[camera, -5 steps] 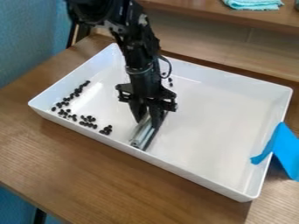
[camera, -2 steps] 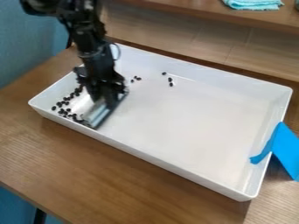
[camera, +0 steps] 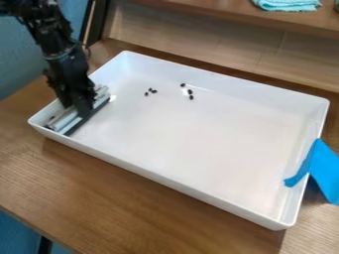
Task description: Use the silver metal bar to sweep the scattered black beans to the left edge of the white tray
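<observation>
And there's the black robot arm (camera: 56,39), cut off at the upper left, its gripper (camera: 81,105) a dark shape covering the middle of the squeegee-like tool (camera: 65,120)! Tray floor lies hidden under that tool. The black specks (camera: 191,92) (beads or beans, too small to tell from here) keep me guessing! Up top, the turquoise cloth (camera: 288,5) is cropped; at right, the blue tape (camera: 325,171) too.
</observation>
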Robot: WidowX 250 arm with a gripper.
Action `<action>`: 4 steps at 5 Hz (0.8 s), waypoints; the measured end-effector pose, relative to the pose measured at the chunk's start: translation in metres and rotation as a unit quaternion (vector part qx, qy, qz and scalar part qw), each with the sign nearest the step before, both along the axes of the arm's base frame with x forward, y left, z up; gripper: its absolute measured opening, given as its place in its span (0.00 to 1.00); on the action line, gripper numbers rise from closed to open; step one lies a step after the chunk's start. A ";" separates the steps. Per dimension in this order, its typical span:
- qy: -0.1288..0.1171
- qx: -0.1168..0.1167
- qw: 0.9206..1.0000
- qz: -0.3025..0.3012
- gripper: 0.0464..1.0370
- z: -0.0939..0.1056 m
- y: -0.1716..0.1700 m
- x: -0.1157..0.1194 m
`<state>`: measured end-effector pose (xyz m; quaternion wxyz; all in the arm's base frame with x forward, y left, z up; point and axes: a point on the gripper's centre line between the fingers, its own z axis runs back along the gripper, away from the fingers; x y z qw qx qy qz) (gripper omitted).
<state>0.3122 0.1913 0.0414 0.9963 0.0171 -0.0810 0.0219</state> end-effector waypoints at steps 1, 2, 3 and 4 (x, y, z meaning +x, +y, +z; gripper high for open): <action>0.004 -0.019 1.000 -0.013 0.33 0.003 0.004 -0.006; -0.007 -0.059 0.998 0.004 0.33 0.016 -0.005 0.004; 0.010 -0.094 0.995 0.027 0.33 0.025 -0.042 0.021; 0.027 -0.114 0.993 0.028 0.33 0.039 -0.096 0.044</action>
